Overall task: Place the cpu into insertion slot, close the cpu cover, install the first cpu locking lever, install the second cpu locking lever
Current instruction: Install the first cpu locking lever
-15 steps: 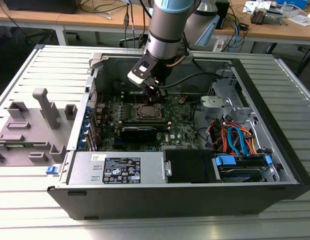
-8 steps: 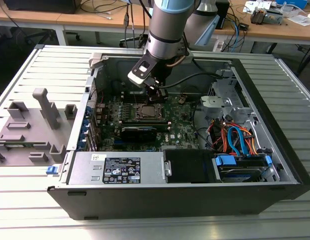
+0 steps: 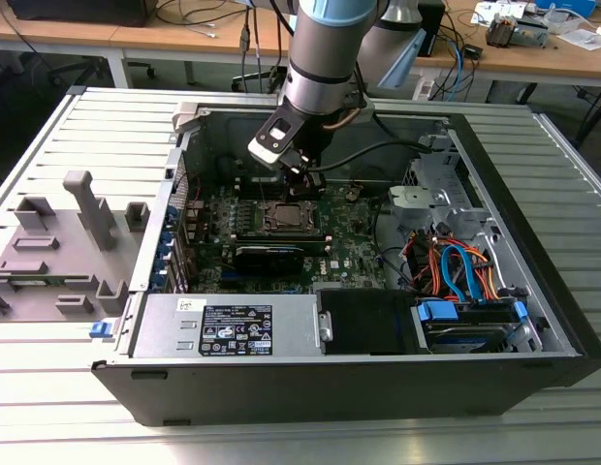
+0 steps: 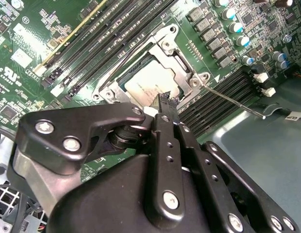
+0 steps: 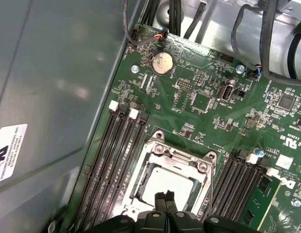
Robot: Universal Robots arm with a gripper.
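The tool, pinched shut and empty, is held directly above the near edge of the chip seated in the socket

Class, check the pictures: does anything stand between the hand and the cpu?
Nothing visible does. The shut hand hangs close over the cpu, whose silver top shows bare through the cut-out of the cpu cover.

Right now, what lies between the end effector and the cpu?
Nothing: in the first wrist view the end effector sits over the bare cpu, framed by the cpu cover.
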